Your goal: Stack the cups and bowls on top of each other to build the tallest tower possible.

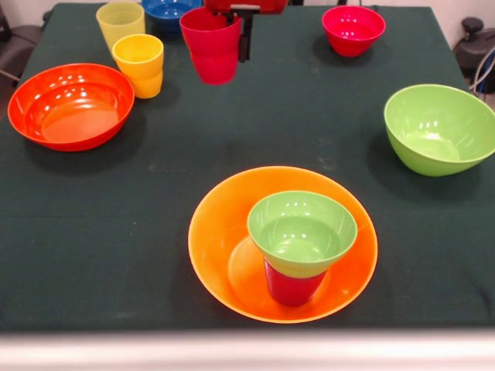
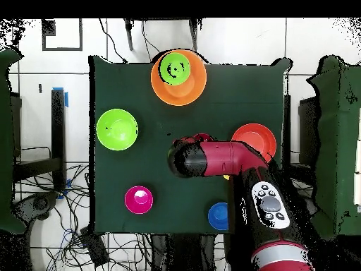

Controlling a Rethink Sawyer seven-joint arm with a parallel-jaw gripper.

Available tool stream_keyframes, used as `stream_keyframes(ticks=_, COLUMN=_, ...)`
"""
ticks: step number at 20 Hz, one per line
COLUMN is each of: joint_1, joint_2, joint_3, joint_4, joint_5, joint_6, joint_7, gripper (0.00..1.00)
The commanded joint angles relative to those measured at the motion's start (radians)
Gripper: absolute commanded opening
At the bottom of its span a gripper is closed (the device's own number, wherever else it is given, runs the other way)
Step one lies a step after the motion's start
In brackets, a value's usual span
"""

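The end effector [image 1: 232,35] hung above the far part of the dark green bench [image 1: 116,232], clamped on the rim of a red-pink cup [image 1: 211,45]. One dark finger [image 1: 245,35] showed against the cup's outer wall. The cup was upright, mouth up, lifted clear of the cloth, and nothing could be seen inside it.

In the front view, well below the end effector and toward the near edge, sat the large yellow-orange bowl [image 1: 224,216]. Inside it stood a dark reddish cup [image 1: 292,286], and a small green bowl [image 1: 302,232] rested on top of that cup, mouth up and empty. This partial tower was well apart from the held cup.

To the left of the end effector in that view stood a yellow-orange cup [image 1: 139,65] and, just behind it, a pale yellow cup [image 1: 119,23], both upright. Further left and nearer lay the wide orange-red bowl [image 1: 71,104], empty. Just behind the end effector sat the small blue bowl [image 1: 168,11], partly hidden. To the right sat the small red-pink bowl [image 1: 353,29], empty, and further right and nearer, the large green bowl [image 1: 438,127], also empty.

From overhead, the red and black arm [image 2: 233,159] covered the held cup and both yellow cups.
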Motion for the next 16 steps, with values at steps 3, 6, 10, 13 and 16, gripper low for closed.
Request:
stream_keyframes(ticks=3, joint_1=-0.042, joint_2=-0.002, joint_3=0.069, joint_4=0.009, joint_5=-0.037, joint_6=0.035, joint_7=-0.034, gripper=0.0)
stream_keyframes(ticks=6, joint_1=-0.015, joint_2=0.032, joint_3=0.073, joint_4=-0.059, joint_5=-0.03, joint_6=0.061, joint_7=-0.027, gripper=0.0)
stream_keyframes(ticks=10, joint_1=0.026, joint_2=0.081, joint_3=0.073, joint_4=-0.154, joint_5=-0.016, joint_6=0.109, joint_7=-0.017, gripper=0.0)
stream_keyframes(ticks=13, joint_1=0.055, joint_2=0.101, joint_3=0.071, joint_4=-0.199, joint_5=-0.008, joint_6=0.123, joint_7=-0.002, gripper=0.0)
stream_keyframes(ticks=16, joint_1=0.088, joint_2=0.113, joint_3=0.071, joint_4=-0.24, joint_5=0.005, joint_6=0.14, joint_7=0.016, gripper=0.0)
